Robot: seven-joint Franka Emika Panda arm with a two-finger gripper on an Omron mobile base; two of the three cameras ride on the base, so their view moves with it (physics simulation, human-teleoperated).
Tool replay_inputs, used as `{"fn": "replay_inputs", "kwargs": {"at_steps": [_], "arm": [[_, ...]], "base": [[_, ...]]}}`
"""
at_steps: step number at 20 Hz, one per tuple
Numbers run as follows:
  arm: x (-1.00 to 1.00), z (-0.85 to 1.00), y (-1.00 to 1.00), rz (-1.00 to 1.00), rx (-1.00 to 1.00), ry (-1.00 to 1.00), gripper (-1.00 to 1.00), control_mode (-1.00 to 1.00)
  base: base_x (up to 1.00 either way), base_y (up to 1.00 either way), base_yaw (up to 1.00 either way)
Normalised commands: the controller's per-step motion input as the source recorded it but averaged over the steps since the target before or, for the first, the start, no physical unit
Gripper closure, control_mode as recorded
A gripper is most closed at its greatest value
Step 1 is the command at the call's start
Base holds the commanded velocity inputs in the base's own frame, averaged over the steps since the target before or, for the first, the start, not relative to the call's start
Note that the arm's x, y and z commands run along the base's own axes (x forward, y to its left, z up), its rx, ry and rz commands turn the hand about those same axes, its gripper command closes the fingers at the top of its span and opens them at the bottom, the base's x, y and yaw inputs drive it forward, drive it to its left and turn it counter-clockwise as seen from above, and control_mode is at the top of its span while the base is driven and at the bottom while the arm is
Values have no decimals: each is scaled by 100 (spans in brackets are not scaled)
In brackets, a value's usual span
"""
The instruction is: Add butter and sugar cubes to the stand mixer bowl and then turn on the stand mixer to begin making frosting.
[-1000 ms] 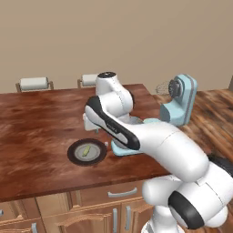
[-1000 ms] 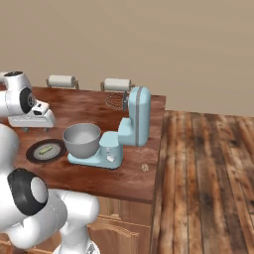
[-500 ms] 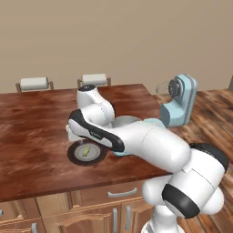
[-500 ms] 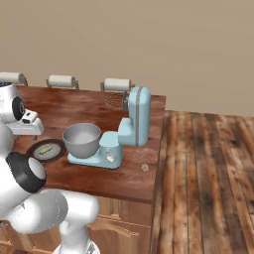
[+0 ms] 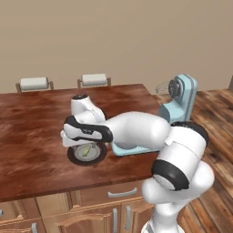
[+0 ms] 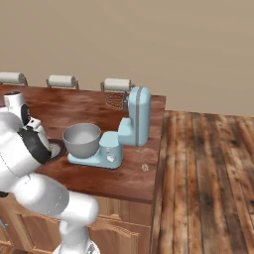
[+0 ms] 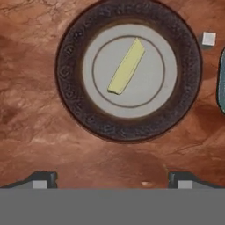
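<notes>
Swung left and down over the plate (image 7: 70, 110) since a second ago. Jaws wide apart, hanging above the butter (image 7: 126, 66), lying slantwise at plate centre on the bench (image 5: 32, 136), ready for straddling.

The white arm (image 5: 136, 129) bends low over the dark plate (image 5: 86, 154) (a yellowish sliver on it), beside the light blue stand mixer (image 5: 179, 102).

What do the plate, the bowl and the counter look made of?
Plate: looks like ceramic, with a dark speckled matte rim and a pale grey centre.
Bowl: likely metal, smooth grey with a soft sheen.
Counter: polished reddish-brown wood, or possibly a wood-look stone; the mottled grain leaves it open.
</notes>
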Motion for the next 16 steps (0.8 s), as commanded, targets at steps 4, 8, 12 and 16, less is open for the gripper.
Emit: {"fn": "replay_inputs", "kwargs": {"at_steps": [4,8,12,16], "arm": [[39,-39,7,-8,0,6,-100,-100],[29,-30,0,-12,-2,2,-100,-100],[28,-27,0,-15,-3,2,-100,-100],[22,-28,0,-15,-3,2,-100,-100]], "base": [[0,0,0],[0,0,0],[0,0,0],[0,0,0]]}}
